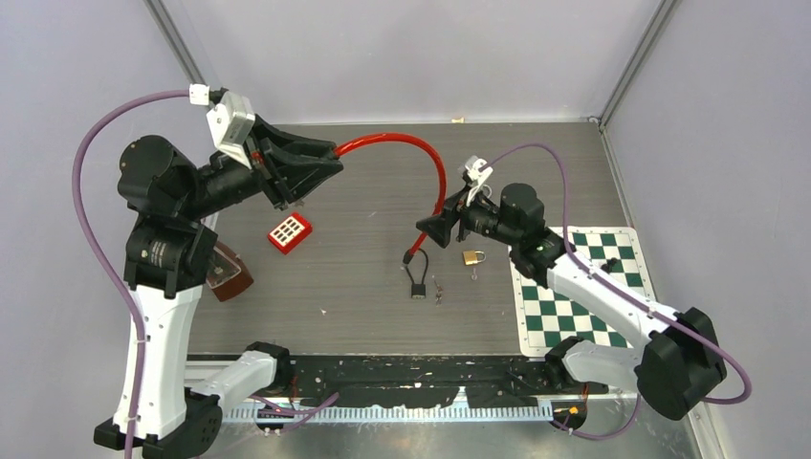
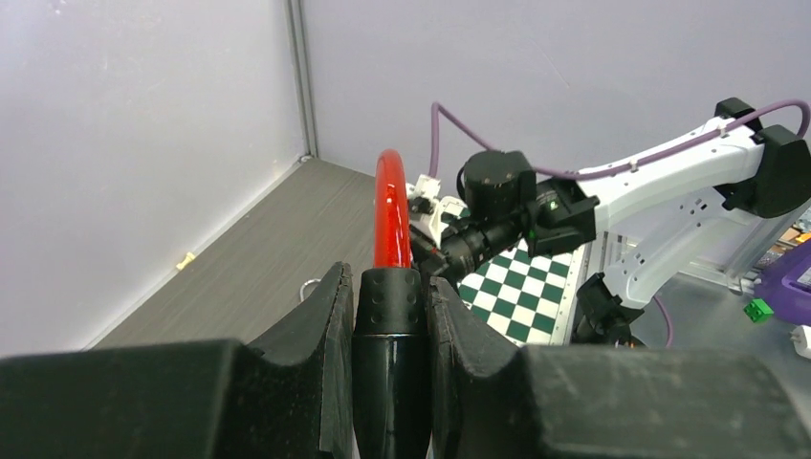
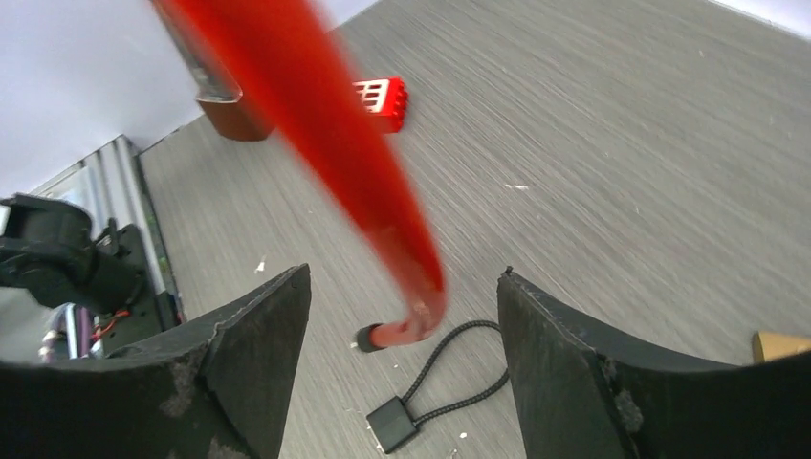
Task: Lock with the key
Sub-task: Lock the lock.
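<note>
Red cable lock (image 1: 402, 139) curves glossy. Left wrist and top external views show left gripper (image 2: 387, 287) pinching its dimpled black end; right gripper (image 3: 404, 287) gapes.

Grey wood-grain table (image 1: 363, 191) carrying a brown object (image 1: 230, 273) at its left edge, a red block (image 1: 289, 232), a black loop tag (image 1: 418, 290), keys (image 1: 438, 290), a brass padlock (image 1: 472, 257) mid-table, and a checkered mat (image 1: 545, 320) at right.
</note>
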Robot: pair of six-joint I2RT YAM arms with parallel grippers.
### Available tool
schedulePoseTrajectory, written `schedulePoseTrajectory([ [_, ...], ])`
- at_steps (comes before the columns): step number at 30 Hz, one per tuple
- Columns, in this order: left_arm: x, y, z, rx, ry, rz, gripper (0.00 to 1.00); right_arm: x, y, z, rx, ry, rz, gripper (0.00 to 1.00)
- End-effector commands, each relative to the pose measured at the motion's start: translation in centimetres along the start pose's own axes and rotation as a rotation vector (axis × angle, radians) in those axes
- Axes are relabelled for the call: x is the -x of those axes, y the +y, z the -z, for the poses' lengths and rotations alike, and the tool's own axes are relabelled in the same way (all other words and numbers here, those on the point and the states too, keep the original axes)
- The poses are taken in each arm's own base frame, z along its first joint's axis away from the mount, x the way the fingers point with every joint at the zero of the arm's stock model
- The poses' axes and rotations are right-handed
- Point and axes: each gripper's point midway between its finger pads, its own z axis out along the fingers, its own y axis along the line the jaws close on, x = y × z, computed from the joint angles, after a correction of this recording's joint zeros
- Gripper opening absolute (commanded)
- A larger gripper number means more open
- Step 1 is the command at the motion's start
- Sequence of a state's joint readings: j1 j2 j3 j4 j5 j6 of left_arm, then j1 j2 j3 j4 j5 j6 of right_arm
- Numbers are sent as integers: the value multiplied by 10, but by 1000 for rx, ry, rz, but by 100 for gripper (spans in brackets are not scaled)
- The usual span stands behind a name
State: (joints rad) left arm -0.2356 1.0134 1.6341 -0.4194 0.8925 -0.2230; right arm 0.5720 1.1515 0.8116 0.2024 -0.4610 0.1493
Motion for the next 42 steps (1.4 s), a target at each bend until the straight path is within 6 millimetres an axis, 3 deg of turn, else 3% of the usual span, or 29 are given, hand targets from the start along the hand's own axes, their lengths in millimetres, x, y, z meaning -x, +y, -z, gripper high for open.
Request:
schedulePoseTrajectory([
  [1, 29, -4, 0, -2, -90, -73, 0, 34, -19, -4, -103, -196, 30, 76],
  [4, 31, -5, 0, -6, -98, -76, 0, 26, -27, -8, -133, -194, 10, 70],
  [9, 32, -3, 0, 3, -102, -74, 0, 7, -24, -14, -91, -158, -24, 58],
  [16, 31, 2, -4, 7, -111, -42, 0, -15, -17, -19, -32, -115, -51, 58],
  [25, 31, 4, -6, 7, -120, -26, 0, -19, -17, -43, 1, -158, -130, 64],
  [29, 32, 6, -6, 19, -128, -25, 0, -19, -18, -48, 3, -180, -160, 54],
  [30, 32, 6, -6, 22, -129, -24, 0, -21, -17, -48, 7, -180, -169, 46],
  [31, 32, 7, -6, 26, -131, -24, 0, -20, -16, -47, 10, -186, -171, 41],
  [34, 30, 9, -6, 34, -131, -10, 0, -11, -12, -44, 18, -203, -180, 11],
  [38, 21, 14, -9, 46, -134, 47, 0, 18, -10, -34, -19, -245, -217, 5],
  [40, 12, 19, -11, 54, -129, 90, 0, 43, -8, -26, -48, -278, -230, 5],
  [41, 6, 22, -12, 64, -122, 117, 0, 65, -10, -23, -74, -318, -231, 5],
  [42, 1, 24, -13, 68, -114, 143, 0, 72, -9, -16, -95, -311, -243, 5],
])
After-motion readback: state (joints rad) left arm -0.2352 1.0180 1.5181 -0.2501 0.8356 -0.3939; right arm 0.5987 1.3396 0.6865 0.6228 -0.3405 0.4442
